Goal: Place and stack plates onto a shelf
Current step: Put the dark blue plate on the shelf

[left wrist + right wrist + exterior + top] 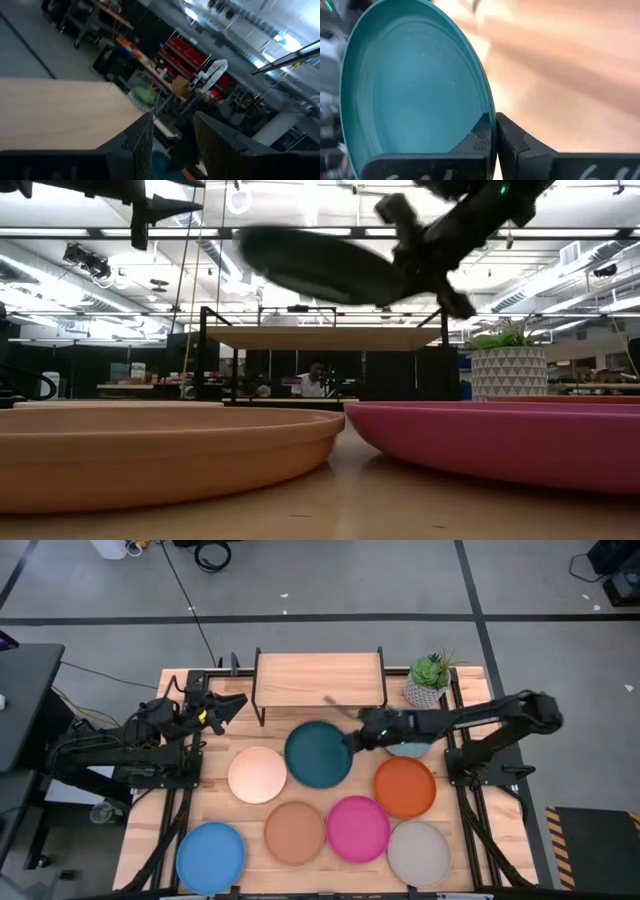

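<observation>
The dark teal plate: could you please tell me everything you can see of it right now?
The dark teal plate is round and plain, with a smooth, matte-looking surface and a shallow raised rim. The right gripper is shut on its rim, one finger on each face. The low view shows it lifted off the table, tilted, higher than the shelf top. From above it sits in front of the shelf, beside the cream-white plate. Nothing else touches it.
</observation>
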Action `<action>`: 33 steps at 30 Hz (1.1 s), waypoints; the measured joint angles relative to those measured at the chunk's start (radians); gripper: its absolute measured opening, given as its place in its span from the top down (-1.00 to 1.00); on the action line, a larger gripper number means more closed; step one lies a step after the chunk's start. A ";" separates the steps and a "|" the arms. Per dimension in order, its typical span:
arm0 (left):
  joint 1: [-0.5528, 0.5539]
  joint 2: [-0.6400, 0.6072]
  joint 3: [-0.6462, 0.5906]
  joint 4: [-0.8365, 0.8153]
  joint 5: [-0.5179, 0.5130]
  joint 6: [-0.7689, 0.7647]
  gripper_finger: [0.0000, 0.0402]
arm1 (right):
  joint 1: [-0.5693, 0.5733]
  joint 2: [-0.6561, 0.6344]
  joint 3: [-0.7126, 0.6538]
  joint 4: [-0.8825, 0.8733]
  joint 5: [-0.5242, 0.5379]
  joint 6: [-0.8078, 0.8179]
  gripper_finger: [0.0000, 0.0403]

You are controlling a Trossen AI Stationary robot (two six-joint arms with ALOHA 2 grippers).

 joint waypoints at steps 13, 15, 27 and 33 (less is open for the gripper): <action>0.000 0.036 0.000 0.010 0.000 -0.003 0.25 | -0.247 -0.249 0.186 -0.500 0.037 -0.185 0.88; 0.000 0.049 0.000 0.012 0.000 -0.010 0.25 | -0.289 -0.228 0.266 -0.579 0.062 -0.232 0.88; 0.000 0.091 0.000 0.060 0.000 -0.020 0.25 | -0.647 -0.006 0.427 -0.592 -0.177 -0.511 0.88; 0.000 0.092 0.000 0.176 0.053 -0.036 0.25 | -0.719 0.096 0.427 -0.569 -0.279 -0.596 0.82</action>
